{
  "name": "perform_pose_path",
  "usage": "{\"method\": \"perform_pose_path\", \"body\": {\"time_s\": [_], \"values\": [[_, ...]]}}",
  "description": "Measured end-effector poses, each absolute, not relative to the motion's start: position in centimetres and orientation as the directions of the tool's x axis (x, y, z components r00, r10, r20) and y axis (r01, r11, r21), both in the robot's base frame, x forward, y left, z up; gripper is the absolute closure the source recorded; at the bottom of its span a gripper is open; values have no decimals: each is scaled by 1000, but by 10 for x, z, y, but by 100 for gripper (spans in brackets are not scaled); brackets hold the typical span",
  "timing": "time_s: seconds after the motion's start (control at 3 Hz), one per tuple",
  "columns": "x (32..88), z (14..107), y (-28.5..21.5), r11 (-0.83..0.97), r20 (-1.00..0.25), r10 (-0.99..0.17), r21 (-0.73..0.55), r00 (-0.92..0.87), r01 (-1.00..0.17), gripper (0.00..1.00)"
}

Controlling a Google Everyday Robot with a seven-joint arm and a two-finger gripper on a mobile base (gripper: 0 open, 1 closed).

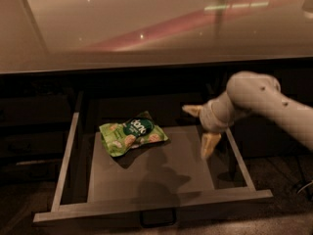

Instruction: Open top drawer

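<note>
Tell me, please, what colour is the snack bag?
Snack bag: green, camera view; gripper open over the top drawer.

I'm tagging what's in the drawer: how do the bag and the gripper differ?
The bag is green and crumpled; the gripper has pale tan fingers. The bag lies flat, left of centre on the floor of the top drawer; the gripper hangs near its right side, open and holding nothing. Both sit within the outline of the pulled-out drawer.
</note>
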State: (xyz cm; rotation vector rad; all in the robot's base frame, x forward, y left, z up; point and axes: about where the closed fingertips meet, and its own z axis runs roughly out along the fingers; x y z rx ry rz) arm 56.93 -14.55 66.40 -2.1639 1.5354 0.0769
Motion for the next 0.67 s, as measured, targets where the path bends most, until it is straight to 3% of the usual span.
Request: {"method": "perform_pose_path", "body": {"time_s": [0.33, 0.67], "values": [[587, 728, -119, -297, -295, -845, -435, 446, -850, 0], [588, 732, -119, -298, -291, -845, -440, 448, -847, 0]]}}
